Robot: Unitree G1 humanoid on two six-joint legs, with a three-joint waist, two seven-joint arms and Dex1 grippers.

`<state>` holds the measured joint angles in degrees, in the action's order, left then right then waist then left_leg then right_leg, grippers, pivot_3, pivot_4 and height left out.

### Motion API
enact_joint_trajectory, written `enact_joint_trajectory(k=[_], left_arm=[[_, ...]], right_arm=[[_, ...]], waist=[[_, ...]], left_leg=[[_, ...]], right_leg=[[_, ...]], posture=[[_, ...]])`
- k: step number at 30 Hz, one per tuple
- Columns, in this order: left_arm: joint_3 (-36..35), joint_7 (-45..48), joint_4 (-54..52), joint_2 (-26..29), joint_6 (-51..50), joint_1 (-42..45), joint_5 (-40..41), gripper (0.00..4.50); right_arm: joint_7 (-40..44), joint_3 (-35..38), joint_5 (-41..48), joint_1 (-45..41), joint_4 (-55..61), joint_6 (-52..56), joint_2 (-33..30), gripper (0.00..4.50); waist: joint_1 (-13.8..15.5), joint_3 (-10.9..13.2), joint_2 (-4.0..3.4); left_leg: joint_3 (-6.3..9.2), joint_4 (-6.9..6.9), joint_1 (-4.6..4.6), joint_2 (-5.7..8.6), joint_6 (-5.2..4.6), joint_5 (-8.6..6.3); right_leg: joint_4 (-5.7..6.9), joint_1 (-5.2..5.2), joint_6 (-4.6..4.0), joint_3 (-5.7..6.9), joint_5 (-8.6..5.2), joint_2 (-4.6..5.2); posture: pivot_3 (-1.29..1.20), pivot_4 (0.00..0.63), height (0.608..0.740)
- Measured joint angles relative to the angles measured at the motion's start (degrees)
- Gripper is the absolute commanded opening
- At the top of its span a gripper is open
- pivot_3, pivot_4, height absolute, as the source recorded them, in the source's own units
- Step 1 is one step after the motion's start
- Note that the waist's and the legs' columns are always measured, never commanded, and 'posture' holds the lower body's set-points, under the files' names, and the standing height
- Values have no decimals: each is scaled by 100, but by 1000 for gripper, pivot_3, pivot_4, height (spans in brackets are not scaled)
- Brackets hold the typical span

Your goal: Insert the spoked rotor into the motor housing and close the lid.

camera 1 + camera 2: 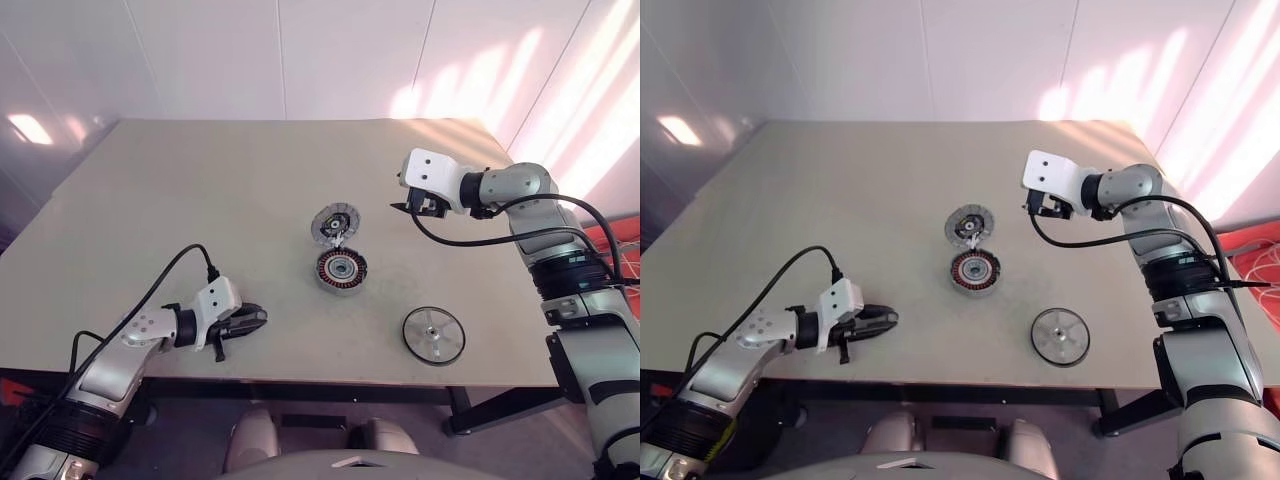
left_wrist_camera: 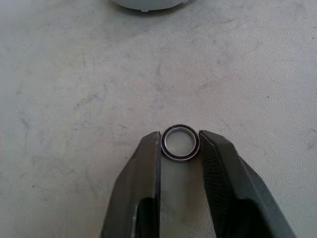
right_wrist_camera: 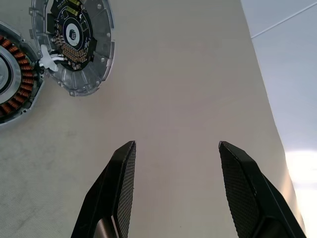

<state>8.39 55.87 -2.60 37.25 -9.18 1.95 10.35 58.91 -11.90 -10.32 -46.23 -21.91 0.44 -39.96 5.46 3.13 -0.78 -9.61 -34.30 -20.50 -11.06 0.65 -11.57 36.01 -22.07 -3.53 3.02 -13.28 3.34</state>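
Now your left gripper (image 2: 181, 144) pinches the small black ring (image 2: 181, 143) lower left; right gripper (image 3: 173, 148) gapes, empty, upper right.

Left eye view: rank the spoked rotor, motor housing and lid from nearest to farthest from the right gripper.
From the right gripper:
1. Lid, open, just to its left.
2. Motor housing, below the lid, toward the table's middle.
3. Spoked rotor, lying flat by the near edge.
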Motion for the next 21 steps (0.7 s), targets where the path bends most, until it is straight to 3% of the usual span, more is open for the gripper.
enact_joint_trajectory(k=[7, 10, 21], left_arm=[[-1, -31, 5, 0, -6, 16, -6, 1299], [-2, -44, 20, -2, -11, 41, -6, 783], [-353, -609, 374, -420, -276, 395, 117, 773]], right_arm=[[-15, 0, -2, -31, -80, -3, 0, 3031], [-28, 0, -2, -32, -81, -6, 0, 3031], [-50, -6, -4, -34, -86, -17, 2, 3031]], waist=[[-1, 0, 0], [-1, 0, 0], [1, 0, 0]], left_leg=[[0, 0, 5, 0, 2, 1], [0, 0, 5, 0, 2, 1], [0, 0, -13, 2, -1, 0]], right_leg=[[5, 1, 0, -2, 0, 0], [5, 1, 0, -2, 0, 0], [-4, -8, -2, -2, 1, 0]], posture=[[0, 0, 740], [0, 0, 740], [0, 0, 740]])
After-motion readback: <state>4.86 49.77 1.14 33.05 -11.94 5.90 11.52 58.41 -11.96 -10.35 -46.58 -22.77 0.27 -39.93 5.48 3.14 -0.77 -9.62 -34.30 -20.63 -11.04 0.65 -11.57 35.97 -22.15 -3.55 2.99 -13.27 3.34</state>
